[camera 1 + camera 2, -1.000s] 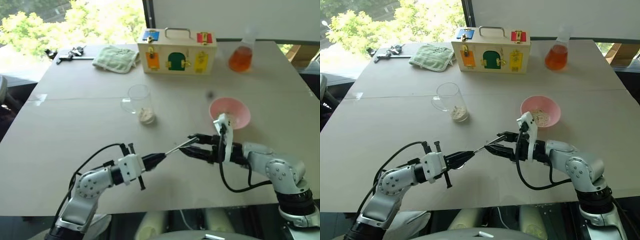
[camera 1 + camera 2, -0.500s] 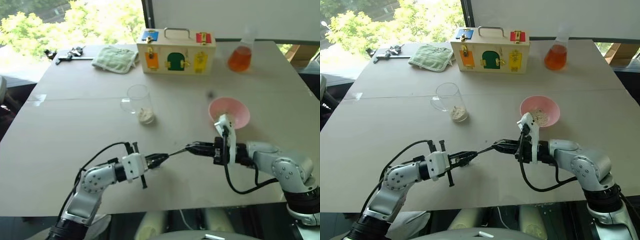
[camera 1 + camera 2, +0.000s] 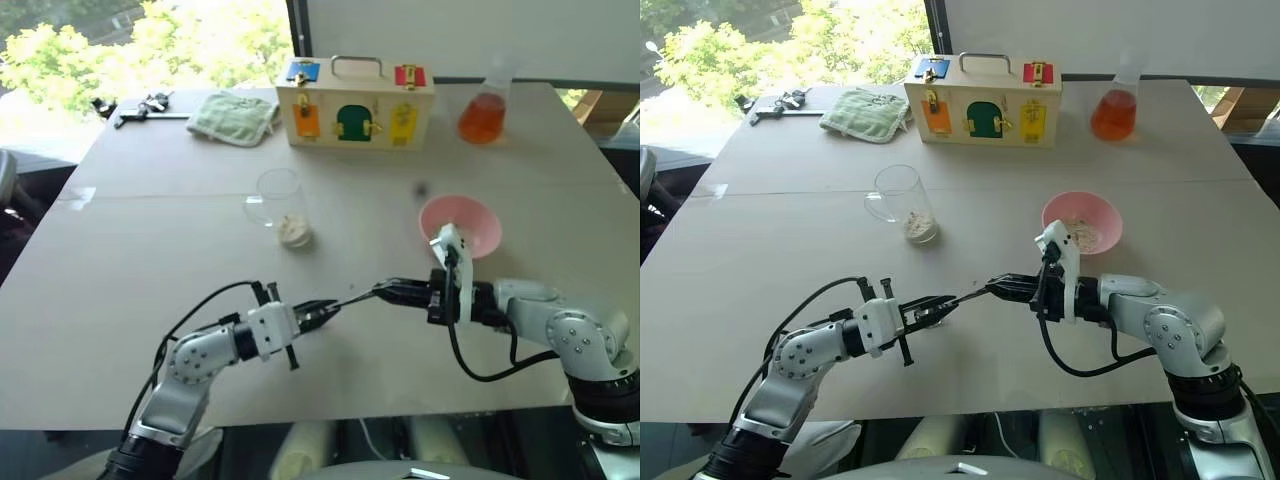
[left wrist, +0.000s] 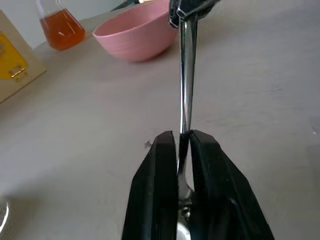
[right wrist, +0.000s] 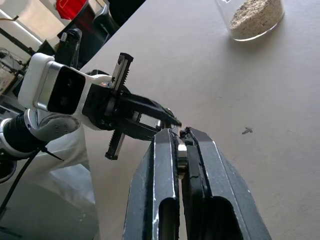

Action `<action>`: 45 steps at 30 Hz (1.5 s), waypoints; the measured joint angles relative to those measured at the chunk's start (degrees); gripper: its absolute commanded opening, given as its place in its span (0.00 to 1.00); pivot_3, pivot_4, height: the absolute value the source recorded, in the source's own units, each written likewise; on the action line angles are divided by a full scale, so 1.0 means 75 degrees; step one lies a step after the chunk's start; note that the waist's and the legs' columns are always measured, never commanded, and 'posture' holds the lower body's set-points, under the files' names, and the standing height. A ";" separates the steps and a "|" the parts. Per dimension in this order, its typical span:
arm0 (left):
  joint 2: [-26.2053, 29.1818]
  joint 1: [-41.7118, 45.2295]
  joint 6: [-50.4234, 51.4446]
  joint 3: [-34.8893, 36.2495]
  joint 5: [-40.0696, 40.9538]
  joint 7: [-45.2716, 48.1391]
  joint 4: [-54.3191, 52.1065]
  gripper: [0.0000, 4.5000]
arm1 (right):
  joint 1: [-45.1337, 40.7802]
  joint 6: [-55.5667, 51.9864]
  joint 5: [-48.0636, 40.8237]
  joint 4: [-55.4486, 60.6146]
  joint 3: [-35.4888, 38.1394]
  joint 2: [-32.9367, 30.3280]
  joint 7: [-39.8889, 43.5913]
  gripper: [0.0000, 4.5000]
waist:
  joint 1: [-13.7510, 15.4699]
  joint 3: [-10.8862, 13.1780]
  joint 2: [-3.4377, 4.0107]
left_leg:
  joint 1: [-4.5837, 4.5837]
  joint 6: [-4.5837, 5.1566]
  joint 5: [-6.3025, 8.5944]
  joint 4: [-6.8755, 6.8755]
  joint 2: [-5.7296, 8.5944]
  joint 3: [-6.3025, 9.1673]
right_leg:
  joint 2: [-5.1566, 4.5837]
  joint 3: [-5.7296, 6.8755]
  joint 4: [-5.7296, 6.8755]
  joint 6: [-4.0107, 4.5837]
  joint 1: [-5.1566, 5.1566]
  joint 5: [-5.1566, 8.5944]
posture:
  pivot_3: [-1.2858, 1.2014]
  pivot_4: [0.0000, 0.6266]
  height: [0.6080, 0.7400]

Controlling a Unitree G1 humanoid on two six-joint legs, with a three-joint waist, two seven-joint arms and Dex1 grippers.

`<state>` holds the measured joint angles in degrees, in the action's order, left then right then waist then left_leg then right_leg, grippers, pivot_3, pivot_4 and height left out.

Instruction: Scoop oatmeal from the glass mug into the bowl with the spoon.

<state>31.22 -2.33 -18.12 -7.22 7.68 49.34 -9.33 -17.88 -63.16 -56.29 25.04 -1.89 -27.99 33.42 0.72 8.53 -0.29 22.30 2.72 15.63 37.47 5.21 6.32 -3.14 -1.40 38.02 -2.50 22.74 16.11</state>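
Both hands now on spoon (image 3: 968, 293)

Both arms are made of rounded silver-grey segments with black joints and small dark screws. A white block sits on each wrist. A black cable loops from each forearm. The left tool (image 3: 318, 311) and the right tool (image 3: 385, 292) have slim black fingers.

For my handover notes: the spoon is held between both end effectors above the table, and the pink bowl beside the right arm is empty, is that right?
Not quite: the pink bowl is not empty; the right eye view shows oatmeal in it. The rest stands: the spoon spans the left end effector and right end effector above the table.
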 measured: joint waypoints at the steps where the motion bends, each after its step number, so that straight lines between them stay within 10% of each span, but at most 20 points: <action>1: -0.0013 0.0043 -0.0002 0.0009 -0.0009 -0.0104 -0.0010 0.51 | 0.0006 -0.0066 -0.0068 -0.0015 0.0040 0.0012 -0.0042 0.00 | -0.0004 0.0000 0.0000 | 0.0000 0.0000 0.0000 0.0000 0.0000 0.0000 | 0.0000 -0.0001 0.0001 0.0000 0.0000 0.0000 | 0.52 0.24 1.00; 6: 0.0003 0.0279 0.0841 0.0732 0.0423 -0.0713 -0.0724 0.99 | 0.0084 -0.0456 -0.0765 -0.0137 0.0782 -0.0135 -0.0405 0.00 | 0.0002 0.0000 -0.0001 | 0.0012 0.0000 0.0000 0.0007 0.0000 0.0003 | 0.0001 0.0004 0.0003 0.0000 0.0005 0.0000 | 0.52 0.24 1.00; 16: -0.0262 0.1344 0.3741 0.3147 0.1834 -0.3478 -0.2764 0.99 | 0.0621 -0.0879 -0.2515 -0.0509 0.2211 -0.0243 -0.1911 0.00 | -0.0023 -0.0003 -0.0002 | 0.0013 -0.0001 -0.0002 0.0021 -0.0001 -0.0002 | 0.0007 -0.0002 0.0012 -0.0001 0.0004 -0.0001 | 0.52 0.24 1.00; 23: -0.0010 0.0508 0.3477 0.4241 0.0644 -0.4211 -0.1794 0.99 | 0.0591 -0.0766 -0.3417 -0.1161 0.2491 -0.0265 -0.3529 0.00 | -0.0040 -0.0003 -0.0001 | -0.0002 -0.0004 -0.0004 0.0025 0.0000 -0.0018 | 0.0008 -0.0017 0.0029 -0.0001 0.0001 0.0000 | 0.52 0.24 1.00; 45: 0.0442 0.1813 0.0587 0.2335 -0.1154 -0.3251 0.1943 0.99 | -0.1063 0.0339 -0.7267 -0.2363 0.1879 -0.1641 -0.7471 0.00 | -0.0141 -0.0005 -0.0005 | 0.0029 0.0001 -0.0003 0.0031 -0.0002 -0.0012 | 0.0001 -0.0002 0.0022 -0.0001 0.0011 -0.0001 | 0.52 0.24 1.00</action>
<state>34.53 11.27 -13.72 10.29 -0.97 24.96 5.24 -25.85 -60.62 -110.79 7.31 12.20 -40.30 -22.61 -0.34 8.49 -0.33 22.52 2.73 15.61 37.70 5.19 6.23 -3.13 -1.42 38.19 -2.51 22.82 16.10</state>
